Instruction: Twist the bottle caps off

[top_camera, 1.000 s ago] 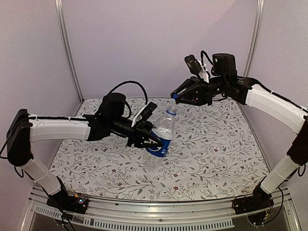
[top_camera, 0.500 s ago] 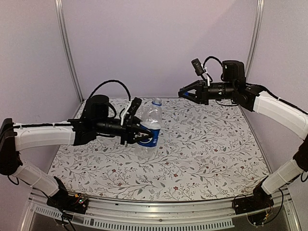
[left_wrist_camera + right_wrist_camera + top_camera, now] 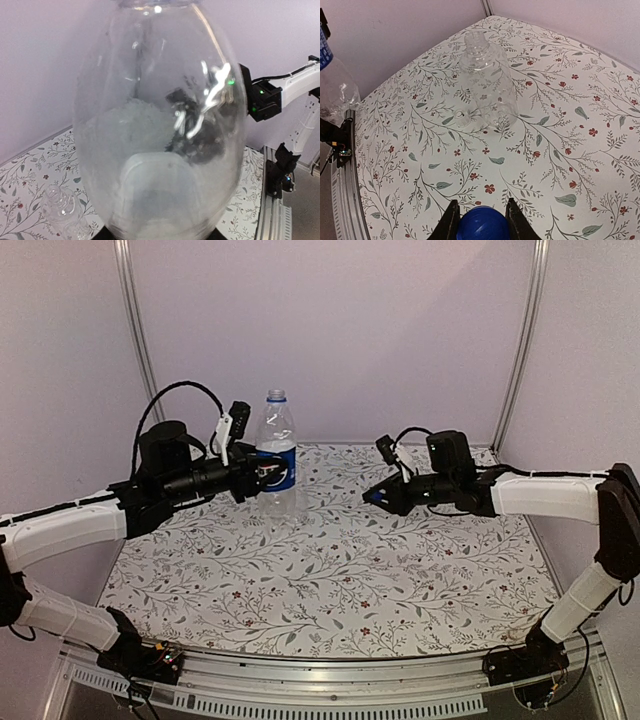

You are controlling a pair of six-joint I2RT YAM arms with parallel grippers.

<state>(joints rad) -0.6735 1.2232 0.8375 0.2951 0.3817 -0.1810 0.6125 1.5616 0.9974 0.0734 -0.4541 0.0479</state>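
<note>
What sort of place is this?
Probably a robot test booth: a left arm and right arm bolted to a metal rail, plain walls closing in a floral table, a bottle to practise on.

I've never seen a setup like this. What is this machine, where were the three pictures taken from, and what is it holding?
These are two robot arms bolted to a table covered with a flowered cloth. Each arm ends in a two-finger gripper. The wide picture comes from a camera above and behind the arms. The other two come from cameras on the wrists. The left gripper holds an upright Pepsi bottle by its label. The right gripper pinches a blue cap. A plain clear bottle stands on the table.
</note>
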